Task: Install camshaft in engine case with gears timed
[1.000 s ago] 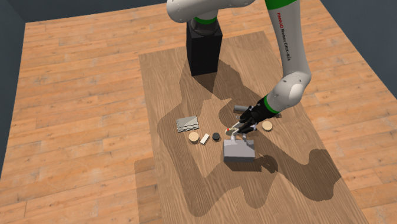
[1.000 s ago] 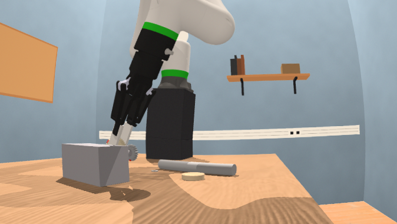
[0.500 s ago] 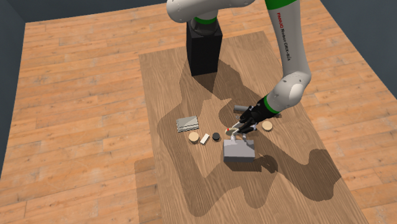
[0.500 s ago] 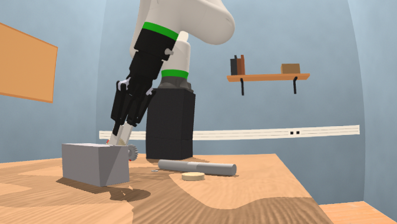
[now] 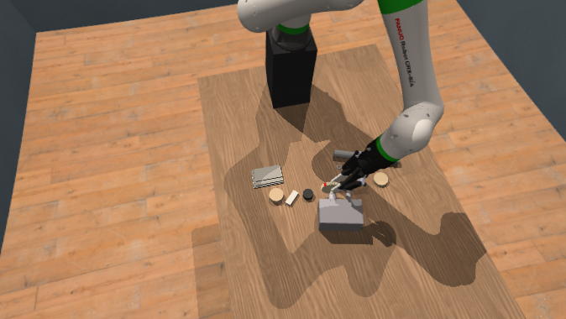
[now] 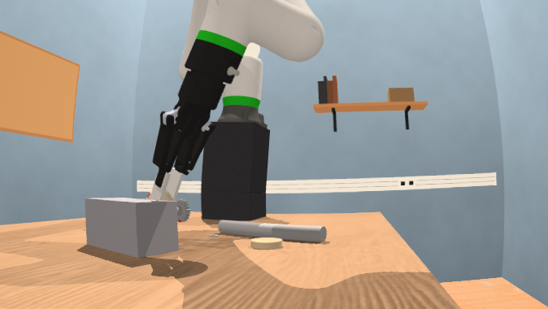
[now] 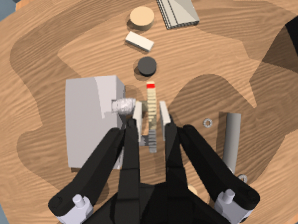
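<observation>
The grey engine case [image 5: 340, 215] [image 6: 122, 228] [image 7: 89, 119] stands upright on the table. The camshaft's tan big gear [image 5: 331, 187] [image 7: 152, 106], with a red mark on its rim, stands on edge against the case's front. In the exterior view only its top [image 6: 167, 195] shows behind the case. The small grey crank gear [image 6: 184, 210] sits on the same face. My gripper [image 5: 345, 184] [image 6: 167, 184] [image 7: 150, 109] straddles the big gear from above. Its fingers stand a little apart from the gear on both sides, open. The bearing and a bit of the shaft show in the wrist view.
A grey cylinder [image 5: 344, 155] [image 6: 272, 230] [image 7: 232, 139] and a tan disc [image 5: 380, 179] [image 6: 266, 243] lie near the gripper. A finned block [image 5: 267, 176] [image 7: 176, 8], another tan disc [image 5: 276, 196], a white block [image 5: 291, 197] and a black disc [image 5: 307, 194] lie to the left. The robot base [image 5: 290, 71] stands behind.
</observation>
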Available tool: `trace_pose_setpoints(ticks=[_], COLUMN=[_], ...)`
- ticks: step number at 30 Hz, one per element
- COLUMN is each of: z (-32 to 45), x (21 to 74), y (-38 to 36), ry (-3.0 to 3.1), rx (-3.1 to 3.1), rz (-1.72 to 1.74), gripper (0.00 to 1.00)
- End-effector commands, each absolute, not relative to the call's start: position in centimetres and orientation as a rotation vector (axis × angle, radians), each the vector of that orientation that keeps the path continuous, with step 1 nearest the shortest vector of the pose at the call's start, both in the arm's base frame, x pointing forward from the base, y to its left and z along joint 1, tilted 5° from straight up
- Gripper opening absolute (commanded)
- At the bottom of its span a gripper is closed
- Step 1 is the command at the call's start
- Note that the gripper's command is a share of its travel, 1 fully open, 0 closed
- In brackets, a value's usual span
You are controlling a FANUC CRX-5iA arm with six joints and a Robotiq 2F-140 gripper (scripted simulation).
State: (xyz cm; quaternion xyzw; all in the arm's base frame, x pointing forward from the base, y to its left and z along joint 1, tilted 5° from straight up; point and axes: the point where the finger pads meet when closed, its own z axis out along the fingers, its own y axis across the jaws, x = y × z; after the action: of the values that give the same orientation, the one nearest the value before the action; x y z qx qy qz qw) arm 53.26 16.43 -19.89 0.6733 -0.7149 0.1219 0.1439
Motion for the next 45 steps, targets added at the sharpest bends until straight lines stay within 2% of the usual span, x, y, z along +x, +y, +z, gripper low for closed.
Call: trace_pose_setpoints(ticks=[1, 45], z=[-19.80, -19.80], x=[53.48, 53.33], y=[16.45, 16.46], ry=[-2.062, -2.062], rx=[1.942, 1.942], rz=[0.352, 0.352], gripper=[0.27, 0.27])
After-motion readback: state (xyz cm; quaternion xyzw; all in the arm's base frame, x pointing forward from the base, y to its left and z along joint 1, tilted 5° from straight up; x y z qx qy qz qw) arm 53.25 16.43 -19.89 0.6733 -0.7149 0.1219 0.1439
